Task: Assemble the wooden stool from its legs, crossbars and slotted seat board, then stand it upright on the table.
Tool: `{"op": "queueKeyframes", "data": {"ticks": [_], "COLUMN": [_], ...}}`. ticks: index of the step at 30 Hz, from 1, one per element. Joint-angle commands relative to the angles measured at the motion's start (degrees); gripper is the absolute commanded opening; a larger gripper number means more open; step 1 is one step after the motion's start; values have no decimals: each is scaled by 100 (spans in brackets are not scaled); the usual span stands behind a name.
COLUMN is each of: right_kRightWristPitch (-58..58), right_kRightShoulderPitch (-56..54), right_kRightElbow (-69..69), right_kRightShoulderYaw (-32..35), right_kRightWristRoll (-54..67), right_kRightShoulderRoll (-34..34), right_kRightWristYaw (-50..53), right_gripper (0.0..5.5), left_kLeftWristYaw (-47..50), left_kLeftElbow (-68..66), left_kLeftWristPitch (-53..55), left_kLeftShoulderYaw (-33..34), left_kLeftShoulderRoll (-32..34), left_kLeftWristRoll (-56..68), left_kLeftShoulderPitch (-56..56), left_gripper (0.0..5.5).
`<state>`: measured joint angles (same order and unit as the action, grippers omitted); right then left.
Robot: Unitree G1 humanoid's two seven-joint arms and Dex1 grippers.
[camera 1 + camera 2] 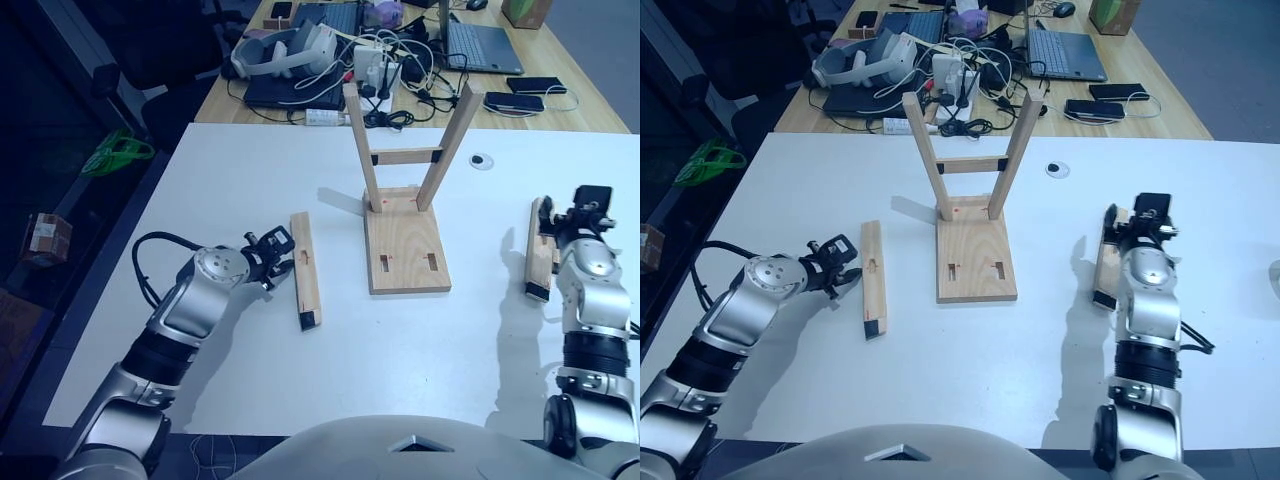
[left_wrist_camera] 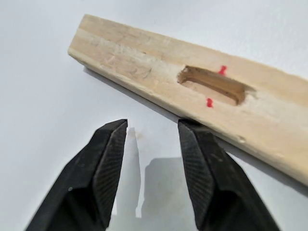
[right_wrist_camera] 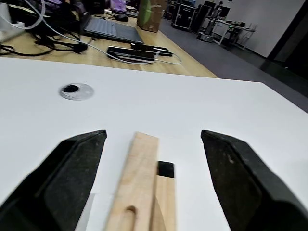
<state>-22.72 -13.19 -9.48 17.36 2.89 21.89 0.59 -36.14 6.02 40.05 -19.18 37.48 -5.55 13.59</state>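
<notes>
Behind the bench (image 1: 250, 380) lie laptop (image 1: 482, 45), headset (image 1: 275, 52), cables (image 1: 405, 68); left fingers (image 2: 109, 161) and right fingers (image 3: 72, 166) gape, gripping nothing.

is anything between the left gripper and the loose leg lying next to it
Nothing visible. The left gripper sits open beside the loose leg, its fingers pointing at the leg's side near the slot, with only bare table between them.

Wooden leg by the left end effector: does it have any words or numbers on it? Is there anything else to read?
No words or numbers.
The wooden leg bears only small red marks, not letters.
Print on the far desk is too small to read.
</notes>
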Motion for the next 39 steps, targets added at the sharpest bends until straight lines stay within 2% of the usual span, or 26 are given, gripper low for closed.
{"op": "queueKeyframes", "data": {"ticks": [1,7,15,19,22,25,30,35,39], "right_kRightWristPitch": [348,617,684,278,-378,-498,284,1065,1089], "right_kRightShoulderPitch": [475,1248,1337,1304,1248,1372,1539,1415,1384], "right_kRightElbow": [-507,-703,-688,-525,-305,12,46,-502,-541], "right_kRightShoulderYaw": [241,338,291,336,376,-63,-952,-1219,-1054], "right_kRightWristRoll": [-25,250,625,893,1043,650,-242,-676,-734], "right_kRightShoulderRoll": [251,247,122,31,-166,-116,383,786,977], "right_kRightWristYaw": [-113,-731,-1320,-1385,-1056,-872,-1192,-1415,-1332], "right_gripper": [363,363,363,363,363,363,363,363,363], "left_kLeftWristYaw": [296,332,513,629,684,706,678,650,664], "left_kLeftElbow": [-50,-41,-60,-70,-61,2,92,132,258], "left_kLeftWristPitch": [50,120,124,103,110,126,110,133,202], "left_kLeftShoulderYaw": [314,485,790,908,917,893,807,741,770], "left_kLeftShoulderRoll": [-311,-313,-408,-456,-506,-519,-519,-530,-575], "left_kLeftWristRoll": [14,-25,-24,-19,-27,-30,-68,-84,-43], "left_kLeftShoulderPitch": [330,469,788,911,969,975,979,1043,1046], "left_gripper": [197,197,197,197,197,197,197,197,197]}}
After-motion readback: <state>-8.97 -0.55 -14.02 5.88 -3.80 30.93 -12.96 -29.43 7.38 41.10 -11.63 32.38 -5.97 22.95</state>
